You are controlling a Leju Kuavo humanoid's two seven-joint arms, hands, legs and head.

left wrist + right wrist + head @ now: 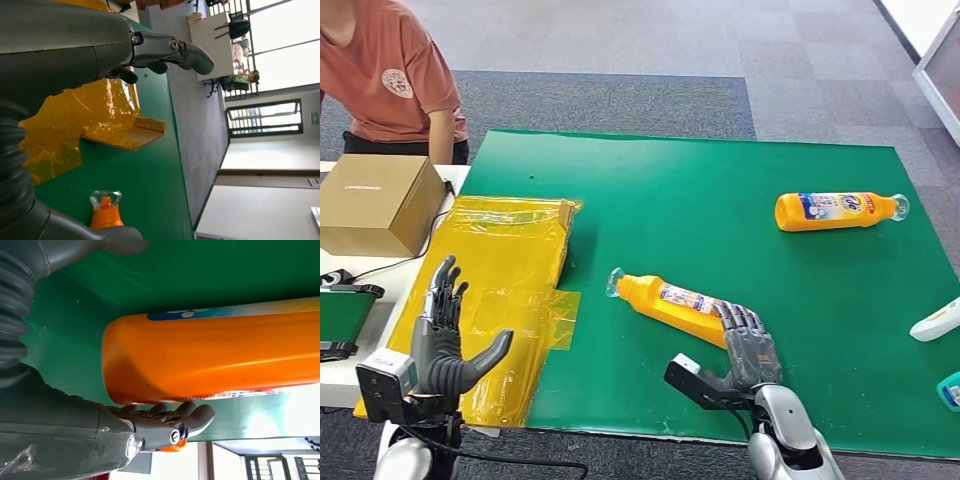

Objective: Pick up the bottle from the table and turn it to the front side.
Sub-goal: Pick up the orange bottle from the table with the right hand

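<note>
Risk: you could lose the bottle (pixel 673 302) as you lift. The right robot hand (pixel 749 345) sits at the base end only, so the long neck end may droop or swing. Judging from the glossy plastic, it could also slip through the fingers.
Risk, turning: if you rotate before the grip is firm, the bottle may roll across the green mat (pixel 743 180) instead of turning in the hand.
Right robot hand: at lower centre of the head view, fingers curved over the bottle's base end. The right wrist view shows the fingers (pixel 177 415) lying along one side of the orange body (pixel 211 360). You cannot tell from these pictures whether the thumb has closed on the other side, so treat the grip as unconfirmed.
Left robot hand: lower left of the head view (pixel 444 340), raised with fingers spread and thumb out, holding nothing.
Bottle position: lying on its side on the mat, centre of the frame, cap (pixel 613 283) pointing toward upper left.
Bottle looks: orange-yellow, slim, clear faceted cap, a printed label along the side.
Nearby: a second similar bottle (pixel 839 210) lies at upper right, well apart. Crinkled yellow plastic sheet (pixel 509 270) lies left of the mat.
</note>
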